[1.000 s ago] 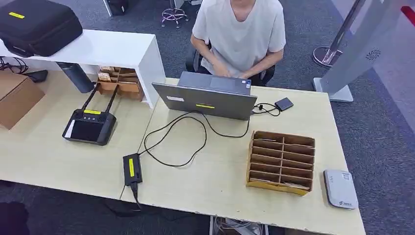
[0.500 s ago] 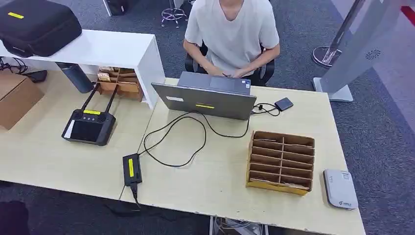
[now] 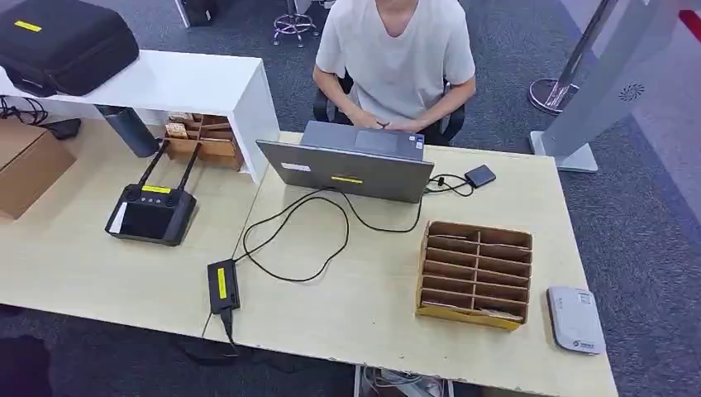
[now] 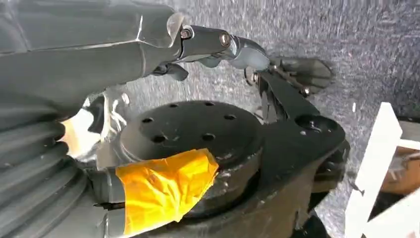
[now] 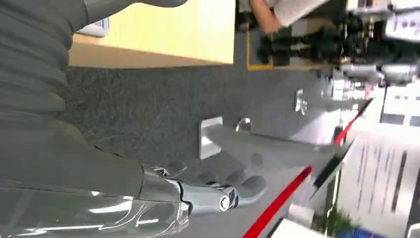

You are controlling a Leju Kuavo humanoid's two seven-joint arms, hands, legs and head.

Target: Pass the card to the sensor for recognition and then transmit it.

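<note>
Wooden card rack (image 3: pixel 475 275): multi-slot sorter, near right part of the desk (image 3: pixel 364 318). A pale sliver in the nearest right slot is possibly a card; too small to confirm.

Card reader (image 3: pixel 575 319): flat grey-white pad, near right corner of the desk, just right of the rack and apart from it. Judged to be the sensor named in the task.

Laptop (image 3: pixel 347 168): open, far centre of the desk, screen back toward the robot. A person (image 3: pixel 395 58) in a pale shirt sits behind it with hands at the keyboard.

Black cable (image 3: pixel 306 231): loops from the laptop to a power brick (image 3: pixel 223 286) at the near edge.

Small dark drive (image 3: pixel 479 175): far right of the laptop, cabled to it.

Remote controller (image 3: pixel 150 213): black, twin antennas, on the left table.

Left hand (image 4: pixel 237 47): seen in the left wrist view, hanging over grey carpet, fingers loosely extended and apart, nothing in them.

Right hand (image 5: pixel 218 191): seen in the right wrist view, above desk level beside the desk edge, fingers loosely extended, holding nothing.

Task status: not begun. No card picked, none presented to the reader, none handed on; every step remains.
</note>
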